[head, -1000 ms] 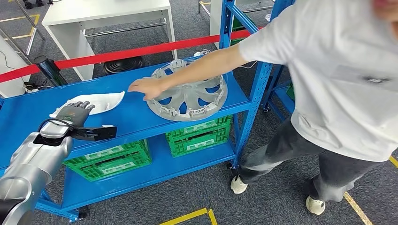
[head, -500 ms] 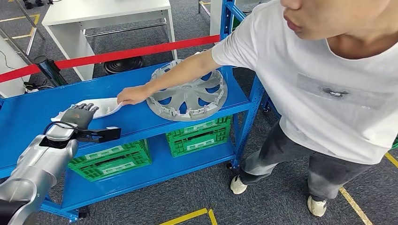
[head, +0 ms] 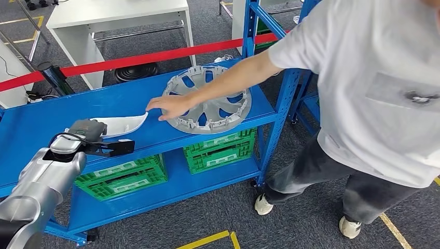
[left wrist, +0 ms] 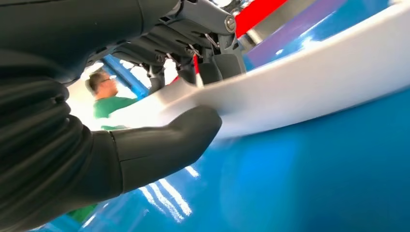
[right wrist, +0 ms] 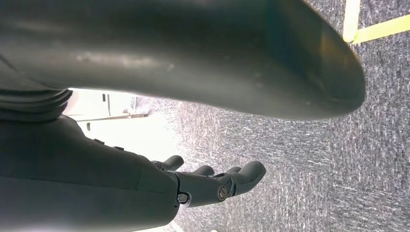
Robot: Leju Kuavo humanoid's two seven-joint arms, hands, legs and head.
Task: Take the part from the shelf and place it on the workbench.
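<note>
Head view shows the part (head: 122,124), a thin white curved plastic panel that tapers to a point at one end, lying on the top level of the blue shelf (head: 31,124) to the left of a grey wheel cover (head: 210,101). Half a second ago the person's hand (head: 168,106) was touching the pointed end of the part; now its fingers are still at the tip, by the edge of the wheel cover. The part has turned a little, its point now swung toward the wheel cover. The left hand (head: 85,129), which had lain flat with its fingers spread over the broad end of the part, is now curled down around that end. In the left wrist view the thick grey thumb (left wrist: 169,140) presses against the underside edge of the part (left wrist: 314,92) while the darker fingers (left wrist: 212,67) come down on its upper face, so the hand grips the part, which still lies low over the blue surface. In the right wrist view the right hand (right wrist: 212,186) hangs above grey carpeted floor (right wrist: 300,164), fingers apart and holding nothing.
</note>
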